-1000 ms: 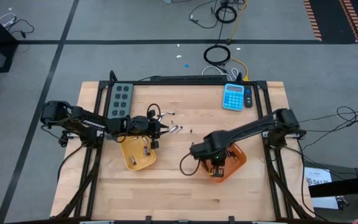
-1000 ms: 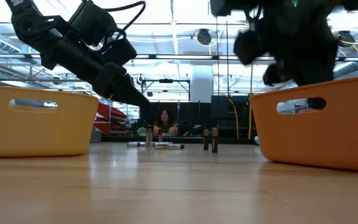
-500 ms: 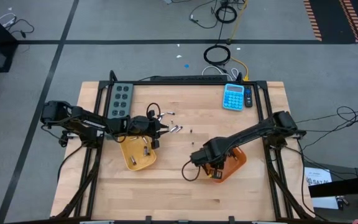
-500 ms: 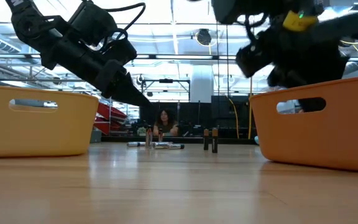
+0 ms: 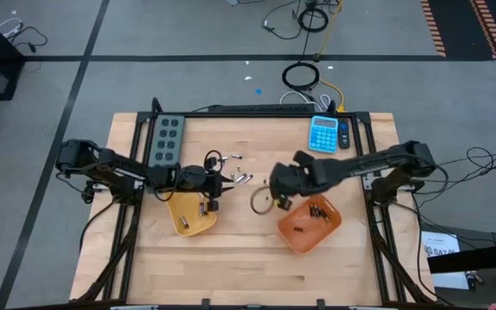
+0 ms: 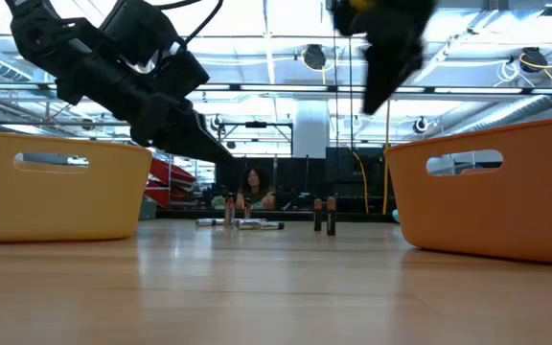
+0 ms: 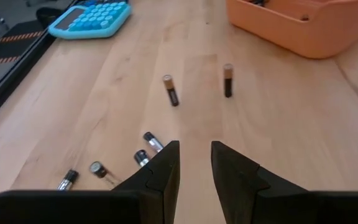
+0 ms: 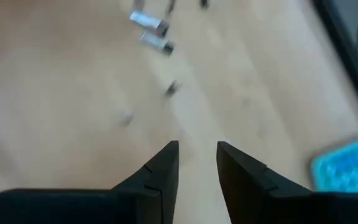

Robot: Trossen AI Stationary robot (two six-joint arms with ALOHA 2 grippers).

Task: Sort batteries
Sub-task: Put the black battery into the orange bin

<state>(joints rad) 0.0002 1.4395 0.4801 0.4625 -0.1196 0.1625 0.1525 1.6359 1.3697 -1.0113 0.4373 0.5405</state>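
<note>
Several loose batteries lie on the table between the trays: silvery ones (image 7: 148,149) (image 5: 241,177) and two small dark ones (image 7: 171,90) (image 7: 228,79). A yellow tray (image 5: 192,215) holds a few batteries (image 5: 203,207). An orange tray (image 5: 310,226) holds dark ones (image 5: 319,211). My left gripper (image 7: 195,168) (image 5: 220,182) is open and empty, above the yellow tray's far right corner, pointing at the silvery batteries. My right gripper (image 8: 197,167) (image 5: 275,182) is open and empty, above the table beyond the orange tray's far left corner, near the dark batteries.
A blue calculator (image 5: 324,133) lies at the far right of the table and a grey power strip (image 5: 166,138) at the far left. Bare wood lies between the trays and toward the near edge. A person (image 6: 254,187) sits in the room behind the table.
My right gripper has risen out of the orange tray and gone toward the table's far edge and a little left, toward the loose batteries. The orange tray now shows uncovered in the high view.
</note>
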